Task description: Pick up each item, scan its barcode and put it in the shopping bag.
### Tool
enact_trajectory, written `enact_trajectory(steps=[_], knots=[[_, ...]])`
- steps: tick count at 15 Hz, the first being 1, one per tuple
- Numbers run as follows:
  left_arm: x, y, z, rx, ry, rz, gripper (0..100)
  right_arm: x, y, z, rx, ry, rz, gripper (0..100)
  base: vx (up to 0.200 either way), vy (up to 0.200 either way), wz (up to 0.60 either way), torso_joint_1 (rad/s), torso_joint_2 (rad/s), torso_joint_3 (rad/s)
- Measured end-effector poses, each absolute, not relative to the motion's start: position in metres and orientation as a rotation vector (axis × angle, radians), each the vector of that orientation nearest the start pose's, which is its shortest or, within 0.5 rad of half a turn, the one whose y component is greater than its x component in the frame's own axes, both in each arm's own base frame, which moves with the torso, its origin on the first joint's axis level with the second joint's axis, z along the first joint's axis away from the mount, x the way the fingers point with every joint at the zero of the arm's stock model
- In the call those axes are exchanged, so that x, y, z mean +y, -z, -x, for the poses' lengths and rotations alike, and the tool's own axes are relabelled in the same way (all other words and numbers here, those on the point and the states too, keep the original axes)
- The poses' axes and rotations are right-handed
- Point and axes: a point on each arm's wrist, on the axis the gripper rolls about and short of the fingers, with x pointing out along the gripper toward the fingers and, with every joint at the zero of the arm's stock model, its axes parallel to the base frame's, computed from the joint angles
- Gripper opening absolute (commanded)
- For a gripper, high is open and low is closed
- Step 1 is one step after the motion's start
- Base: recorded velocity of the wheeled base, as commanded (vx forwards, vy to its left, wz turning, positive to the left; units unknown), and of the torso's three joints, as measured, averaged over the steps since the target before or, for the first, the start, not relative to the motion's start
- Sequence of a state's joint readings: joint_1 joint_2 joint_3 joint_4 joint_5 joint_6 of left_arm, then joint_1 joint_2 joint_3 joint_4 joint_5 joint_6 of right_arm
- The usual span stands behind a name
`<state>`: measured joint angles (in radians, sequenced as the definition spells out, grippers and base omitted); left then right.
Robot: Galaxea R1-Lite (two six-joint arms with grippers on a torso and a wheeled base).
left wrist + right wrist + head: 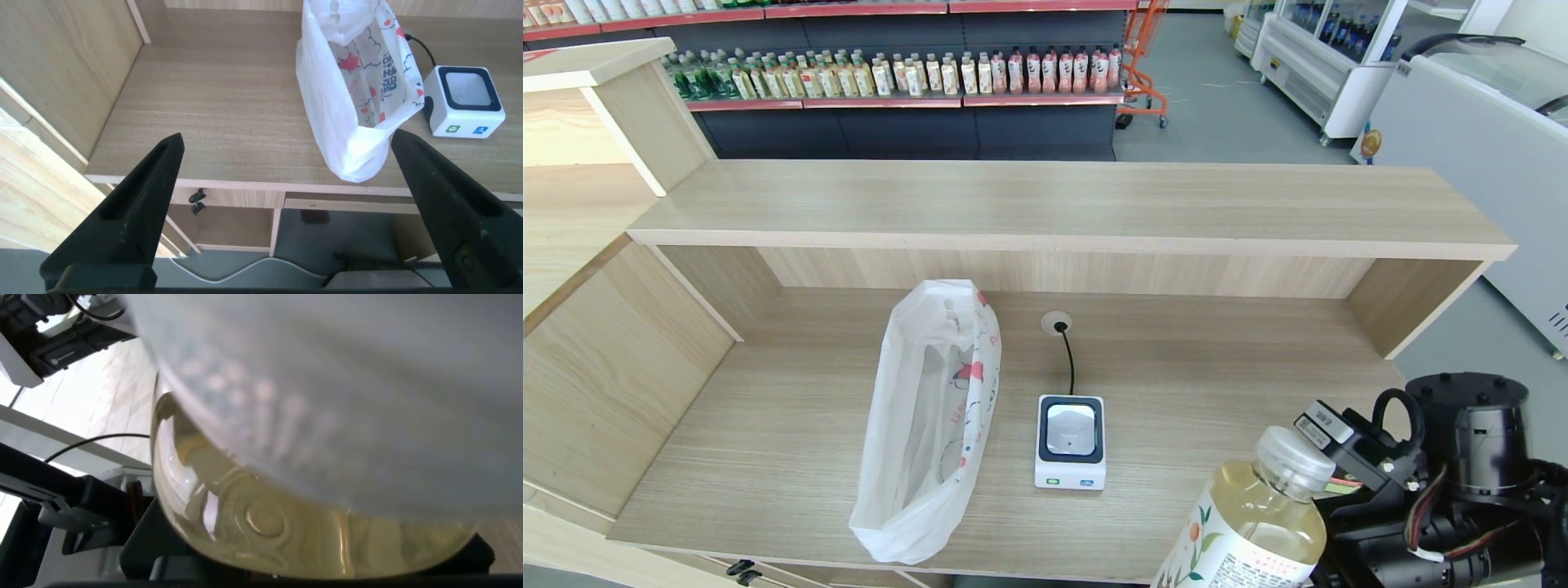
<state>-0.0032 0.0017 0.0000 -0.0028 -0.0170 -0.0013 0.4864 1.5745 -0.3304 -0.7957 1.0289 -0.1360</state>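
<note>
Bottle (1250,523) of pale drink, clenched by the right gripper (1319,543), hangs at four o'clock from the scanner (1071,441); shopping bag (931,425) gapes at its nine; left gripper (288,140) released.

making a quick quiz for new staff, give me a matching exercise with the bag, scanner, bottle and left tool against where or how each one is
1. bag
2. scanner
3. bottle
4. left tool

a. open, nothing in it
b. raised and tilted, pale yellow drink inside
c. cabled into a hole in the counter
d. white plastic, lying with its mouth open

Pairs: 1-d, 2-c, 3-b, 4-a
</note>
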Motion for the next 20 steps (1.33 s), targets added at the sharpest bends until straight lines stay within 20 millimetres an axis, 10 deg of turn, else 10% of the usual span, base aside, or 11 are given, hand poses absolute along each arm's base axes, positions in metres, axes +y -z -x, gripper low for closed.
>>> enact_trajectory(steps=[13,20], knots=[[0.000,-0.076,0.023,-0.001,0.021,0.001,100,0.118,-0.117,-0.177,0.348,-1.518,0.018,0,0.000,0.000,0.00,0.000,0.00,0.000],[0.000,-0.076,0.023,-0.001,0.020,0.001,100,0.112,-0.126,-0.195,0.070,-1.122,0.468,0,0.000,0.000,0.00,0.000,0.00,0.000]])
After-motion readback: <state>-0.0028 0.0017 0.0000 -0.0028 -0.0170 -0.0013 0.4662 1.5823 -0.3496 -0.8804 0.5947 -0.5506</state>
